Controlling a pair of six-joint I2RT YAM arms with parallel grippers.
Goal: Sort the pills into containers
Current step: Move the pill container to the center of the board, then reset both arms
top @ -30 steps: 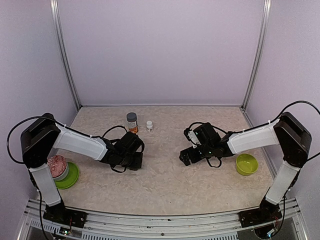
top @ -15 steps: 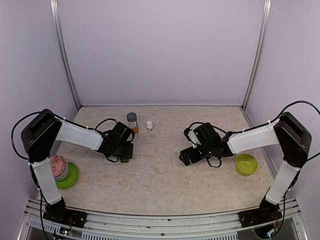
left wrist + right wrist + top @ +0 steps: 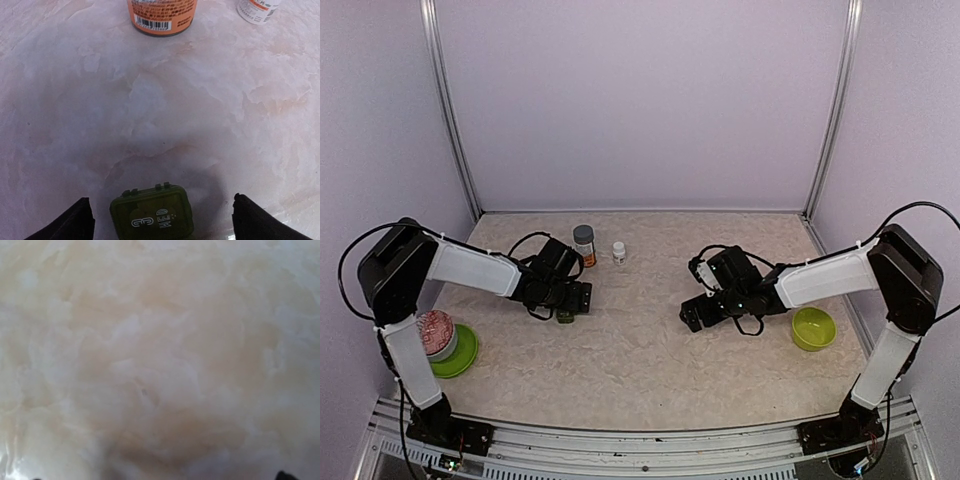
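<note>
1. We see the left gripper (image 3: 161, 219) with its fingers spread wide, pinching nothing.
2. The small olive-green plastic pill box (image 3: 151, 212) lies on the marbled beige table (image 3: 150, 100) between those fingers, touching neither.
3. An orange pill bottle (image 3: 161, 15) and a small white bottle (image 3: 257, 9) stand beyond it.
4. The right gripper (image 3: 692, 317) hangs spread wide over the table, holding nothing.

An orange plastic pill bottle with a grey cap (image 3: 584, 245) is standing upright toward the back of the beige marbled counter (image 3: 640, 370). A small white plastic bottle (image 3: 619, 252) is standing just to its right. A round lime-green bowl (image 3: 813, 328) is sitting well off to its right, nearer the front. A lime-green dish (image 3: 463, 360) carrying a pinkish round tub (image 3: 435, 333) is lying to its front left.
</note>
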